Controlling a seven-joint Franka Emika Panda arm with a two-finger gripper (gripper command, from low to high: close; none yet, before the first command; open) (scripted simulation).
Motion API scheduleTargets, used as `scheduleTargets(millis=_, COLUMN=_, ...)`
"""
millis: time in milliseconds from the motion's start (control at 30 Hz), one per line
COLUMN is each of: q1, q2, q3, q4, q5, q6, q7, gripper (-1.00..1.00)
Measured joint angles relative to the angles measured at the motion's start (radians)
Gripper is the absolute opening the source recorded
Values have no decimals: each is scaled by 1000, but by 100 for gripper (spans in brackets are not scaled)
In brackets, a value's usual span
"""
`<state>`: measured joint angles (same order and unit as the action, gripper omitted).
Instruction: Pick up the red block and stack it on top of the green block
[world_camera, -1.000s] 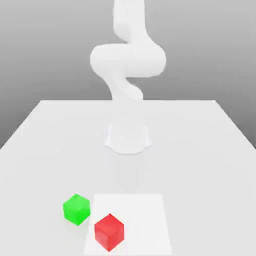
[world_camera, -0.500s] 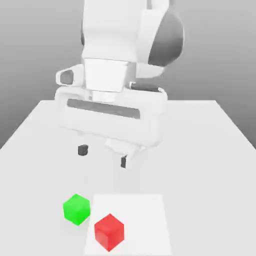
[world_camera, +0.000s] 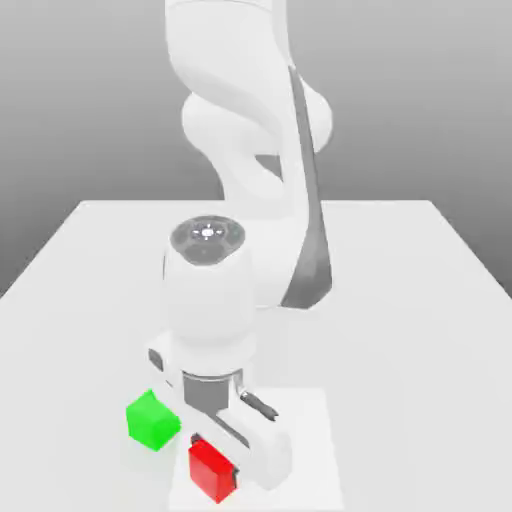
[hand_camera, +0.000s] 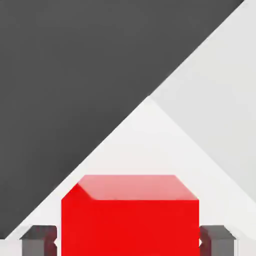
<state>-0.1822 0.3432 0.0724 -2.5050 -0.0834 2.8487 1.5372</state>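
Note:
The red block (world_camera: 207, 468) lies on a paler square patch (world_camera: 300, 440) near the table's front edge. My gripper (world_camera: 214, 462) has come down over it, open, with one dark finger on each side. In the hand view the red block (hand_camera: 130, 215) sits between the two grey fingertips (hand_camera: 39, 240), which stand close to its side faces with a thin gap showing on one side. The green block (world_camera: 152, 419) rests on the table just to the exterior view's left of the red one, slightly farther back, apart from the hand.
The white table (world_camera: 420, 300) stretches back and to both sides. The arm's base and upper links (world_camera: 250, 150) rise behind the hand at the middle of the table.
The hand has dropped from high above the table down to the red block, so its fingers now straddle it. Neither block has moved.

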Motion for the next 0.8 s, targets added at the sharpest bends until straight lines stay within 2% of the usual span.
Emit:
scheduleTargets(millis=100, q1=1, q2=8, q3=-2, q4=1, q5=-2, q6=7, q7=2, gripper=-100)
scheduleTargets(millis=267, q1=-16, q2=-147, q3=21, q4=-25, q5=38, q6=-122, q7=-28, gripper=-100)
scheduleTargets(millis=500, q1=-166, q2=-391, q3=-67, q4=-207, q5=76, q6=-184, q7=-93, gripper=-100)
scheduleTargets(millis=700, q1=-168, q2=-243, q3=-75, q4=-226, q5=83, q6=-17, q7=-103, gripper=-100)
scheduleTargets(millis=733, q1=-169, q2=-219, q3=-75, q4=-225, q5=83, q6=7, q7=-104, gripper=100)
scheduleTargets(millis=800, q1=-169, q2=-219, q3=-75, q4=-225, q5=83, q6=7, q7=-104, gripper=100)
